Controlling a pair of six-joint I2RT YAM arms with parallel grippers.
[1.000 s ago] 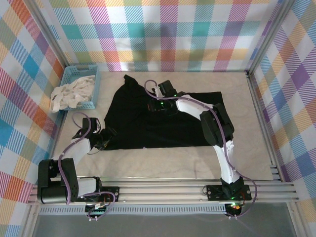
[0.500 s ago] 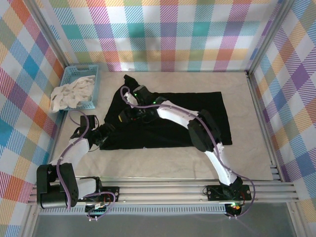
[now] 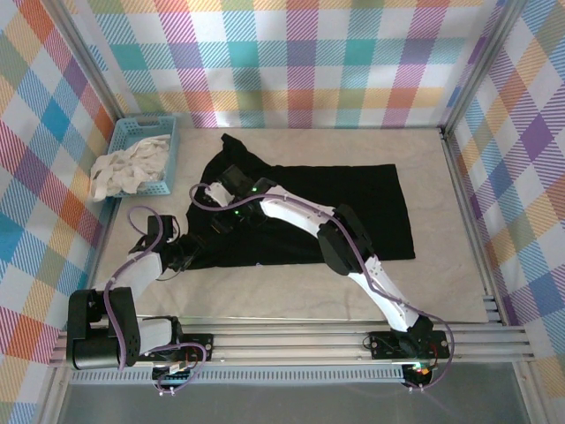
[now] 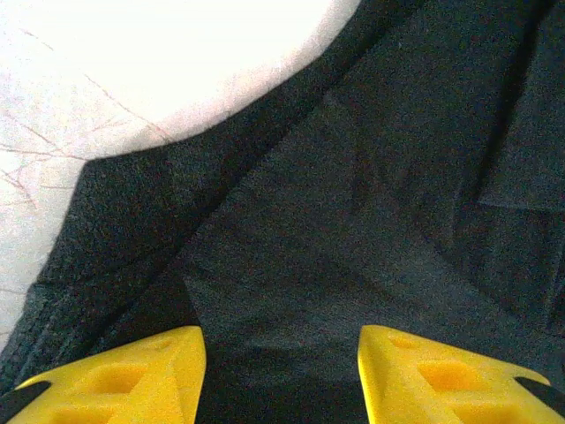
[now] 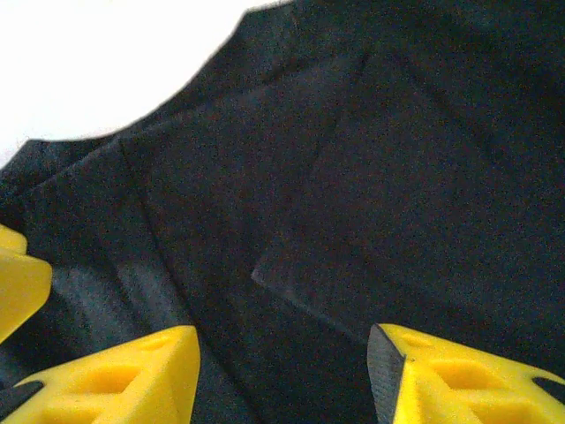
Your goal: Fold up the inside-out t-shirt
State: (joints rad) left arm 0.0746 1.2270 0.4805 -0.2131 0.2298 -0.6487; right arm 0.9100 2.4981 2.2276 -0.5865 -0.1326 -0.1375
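Left gripper (image 4: 279, 353) — yellow fingers about half apart, clasping nothing — sits over the large black cloth inside-out t-shirt (image 3: 353, 208), which lies flat between and beyond its jaws. Right gripper (image 5: 282, 353) — equally parted, empty — has a folded edge just ahead.

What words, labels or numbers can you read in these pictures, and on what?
None can be read. The black t-shirt shows plain cloth wherever it is seen, and the blue basket and the white cloth in it show no lettering.
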